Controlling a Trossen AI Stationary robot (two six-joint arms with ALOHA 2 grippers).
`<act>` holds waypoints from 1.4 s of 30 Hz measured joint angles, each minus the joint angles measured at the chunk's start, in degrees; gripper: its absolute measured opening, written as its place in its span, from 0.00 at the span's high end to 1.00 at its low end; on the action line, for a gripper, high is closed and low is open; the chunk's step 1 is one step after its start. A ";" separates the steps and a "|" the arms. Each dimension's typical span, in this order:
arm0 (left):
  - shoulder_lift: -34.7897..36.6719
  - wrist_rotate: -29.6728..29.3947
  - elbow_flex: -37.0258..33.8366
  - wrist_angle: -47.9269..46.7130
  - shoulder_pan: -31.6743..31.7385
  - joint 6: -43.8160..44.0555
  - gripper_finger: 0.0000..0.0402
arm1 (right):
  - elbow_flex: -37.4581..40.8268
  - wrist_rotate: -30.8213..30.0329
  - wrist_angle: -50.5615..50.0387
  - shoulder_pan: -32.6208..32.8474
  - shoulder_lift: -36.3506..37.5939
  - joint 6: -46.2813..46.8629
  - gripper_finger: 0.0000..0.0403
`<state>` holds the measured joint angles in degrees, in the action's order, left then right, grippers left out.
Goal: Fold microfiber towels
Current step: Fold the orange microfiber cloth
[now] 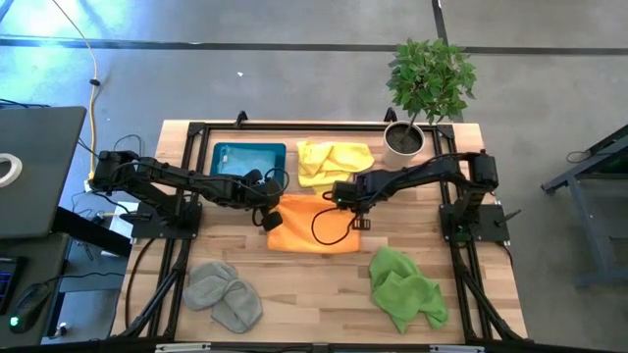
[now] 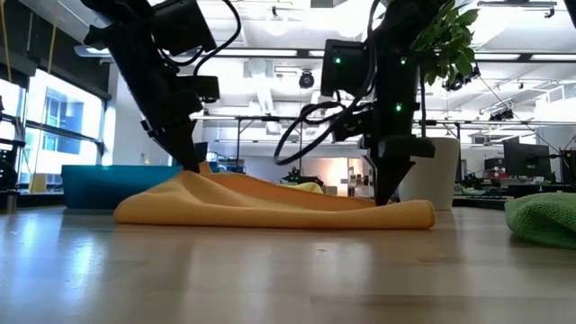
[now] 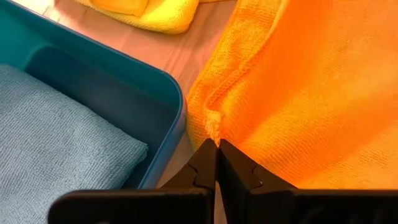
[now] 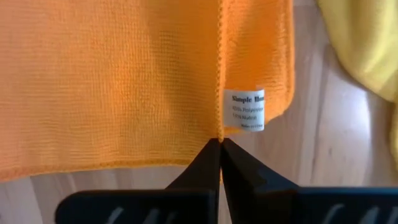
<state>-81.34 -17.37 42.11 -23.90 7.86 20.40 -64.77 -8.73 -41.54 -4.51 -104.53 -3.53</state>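
At mid-table, both grippers pinch the orange microfiber towel (image 1: 312, 226).
Left gripper (image 3: 217, 144) and right gripper (image 4: 220, 142): jaws closed on its edge.

One camera hangs above me, looking straight down on the whole wooden slatted table (image 1: 324, 284). Another sits at table height, looking level across at the soft orange microfiber towel (image 2: 270, 205) and the room behind. Each wrist camera peers past my own dark fingers, very close: both share that towel, at my left pincer (image 3: 216, 144) and my right pincer (image 4: 220, 142).
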 joint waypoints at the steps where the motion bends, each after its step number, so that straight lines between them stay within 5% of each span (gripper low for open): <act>1: 0.00 0.00 0.00 0.11 0.00 0.00 1.00 | 0.00 -0.23 0.02 0.00 0.38 0.00 1.00; 13: -0.02 -2.32 0.00 0.57 0.00 0.29 1.00 | 0.00 -3.36 0.72 0.00 2.32 -0.57 1.00; 18: 0.00 -4.94 0.00 -0.19 0.00 0.46 1.00 | 0.00 -9.50 0.79 -0.04 2.32 -0.92 1.00; 23: 0.00 -1.97 0.00 -1.79 0.00 0.48 1.00 | 0.00 -9.33 2.97 -0.30 2.32 -1.90 0.98; 35: 0.00 -4.23 0.00 -1.77 -0.02 -0.50 0.78 | 0.00 -4.91 2.87 -0.35 2.32 2.35 0.59; 42: 0.02 10.14 3.03 -1.00 -0.64 -0.61 0.72 | 0.00 5.85 6.86 1.44 2.32 5.66 0.62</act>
<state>-81.32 -7.23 45.13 -24.90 7.21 19.80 -64.77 -2.88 -34.68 -3.08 -102.21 2.13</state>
